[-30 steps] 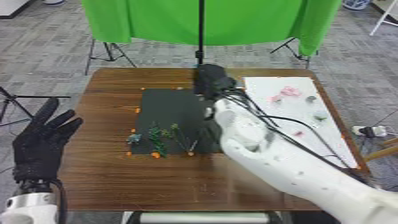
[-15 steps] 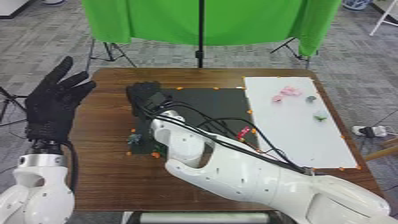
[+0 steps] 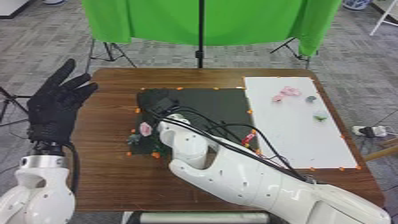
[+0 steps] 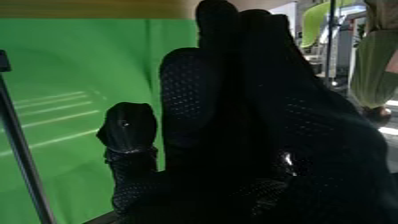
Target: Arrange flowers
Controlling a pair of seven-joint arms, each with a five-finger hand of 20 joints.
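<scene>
1. We see the right hand (image 3: 163,106) in the head view, above the upper left part of the black mat (image 3: 218,102); its white arm crosses in over the brown table (image 3: 111,185).
2. Turning to the right wrist view, we find the right hand (image 4: 266,105) with its fingers curled and bunched, so we call it partly open.
3. Our left hand (image 3: 53,116) is raised at the left side of the table, fingers extended and thumb out.
4. Among the flowers, we have a pink bloom (image 3: 146,128) over the mat's left part, with a bluish-green plant (image 3: 134,139) near it and dark green foliage (image 3: 161,146) partly behind the right arm.
5. A red item (image 3: 249,137) shows beside the arm's dark cables (too small for us to name).
6. On the white sheet (image 3: 298,142) we count two pink flowers (image 3: 290,91), near each other, a small grey-green piece (image 3: 310,99) and a pale green one (image 3: 321,116).
7. Behind the table we see a green cloth (image 3: 151,22).
</scene>
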